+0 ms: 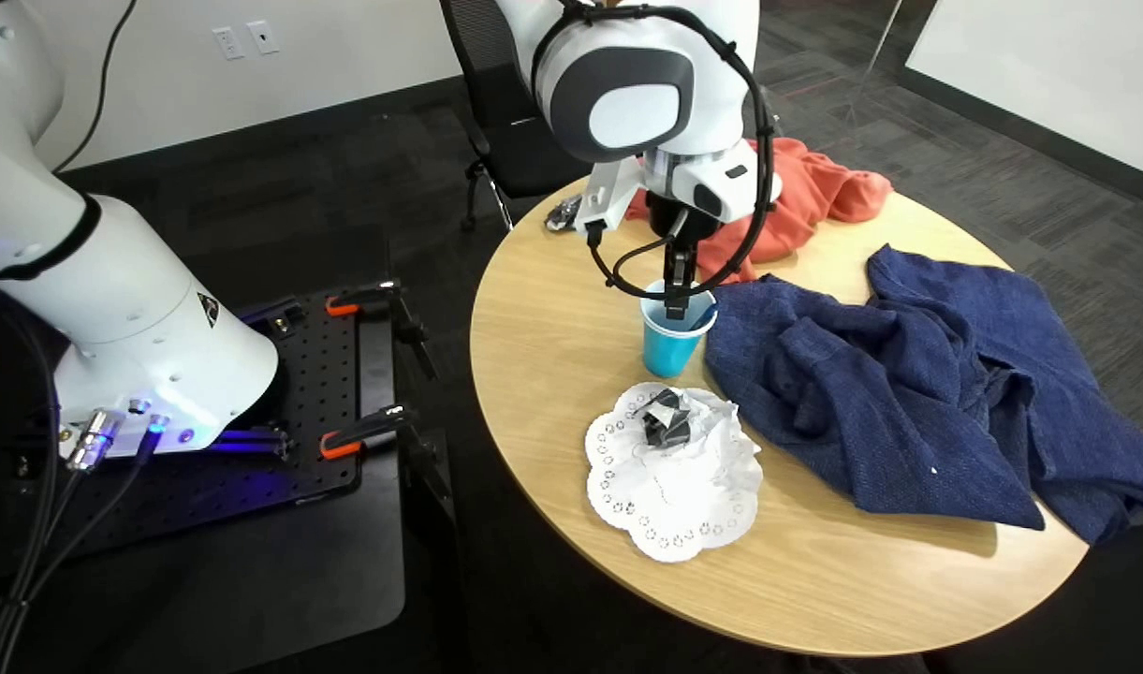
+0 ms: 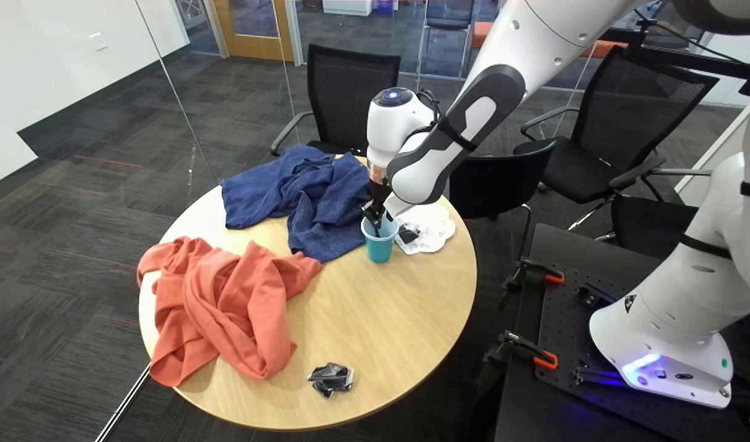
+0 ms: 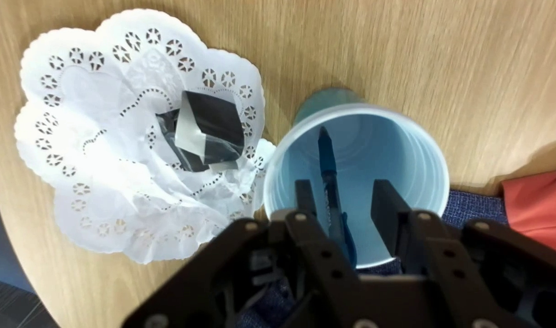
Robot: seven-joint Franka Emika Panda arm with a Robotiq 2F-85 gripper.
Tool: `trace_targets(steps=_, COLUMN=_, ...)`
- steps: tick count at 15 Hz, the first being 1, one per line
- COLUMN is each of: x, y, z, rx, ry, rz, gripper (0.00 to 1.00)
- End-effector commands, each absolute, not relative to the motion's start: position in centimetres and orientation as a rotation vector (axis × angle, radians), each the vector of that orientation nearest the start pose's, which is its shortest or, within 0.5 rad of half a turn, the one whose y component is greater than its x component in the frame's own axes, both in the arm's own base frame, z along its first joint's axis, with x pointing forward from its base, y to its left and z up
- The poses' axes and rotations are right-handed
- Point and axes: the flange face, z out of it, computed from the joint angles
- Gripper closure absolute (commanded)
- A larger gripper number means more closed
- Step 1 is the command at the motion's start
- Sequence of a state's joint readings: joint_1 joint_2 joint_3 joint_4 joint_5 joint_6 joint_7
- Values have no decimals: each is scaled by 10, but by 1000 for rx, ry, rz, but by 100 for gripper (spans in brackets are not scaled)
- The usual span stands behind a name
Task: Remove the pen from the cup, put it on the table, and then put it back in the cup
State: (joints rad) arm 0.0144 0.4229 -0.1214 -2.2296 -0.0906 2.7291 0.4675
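Note:
The light-blue cup (image 1: 666,354) stands upright on the round wooden table (image 1: 552,318); the cup also shows in an exterior view (image 2: 379,252) and in the wrist view (image 3: 421,168). The dark blue pen (image 3: 331,193) leans inside the cup, its tip near the bottom and its clip end by the rim. The pen's upper end shows at the rim in an exterior view (image 1: 705,316). My gripper (image 3: 343,191) points down at the cup's mouth, its fingertips at or just inside the rim. It is open, with the pen between its fingers, nearer the left one and not gripped.
A white paper doily (image 1: 669,520) with a crumpled black wrapper (image 1: 666,419) lies close beside the cup. A navy cloth (image 1: 871,393) touches or nearly touches the cup's other side. An orange cloth (image 2: 227,301) and a dark crumpled wrapper (image 2: 332,379) lie farther off.

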Motion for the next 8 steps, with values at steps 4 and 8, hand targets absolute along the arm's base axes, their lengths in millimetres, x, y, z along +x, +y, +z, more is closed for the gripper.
trace_targets(steps=4, x=567, y=-63, z=181, rx=-3114, ry=732, rz=-197, gripper=69)
trace_targets(steps=8, x=572, y=-64, z=173, rx=-3126, ry=734, rz=-201, gripper=68)
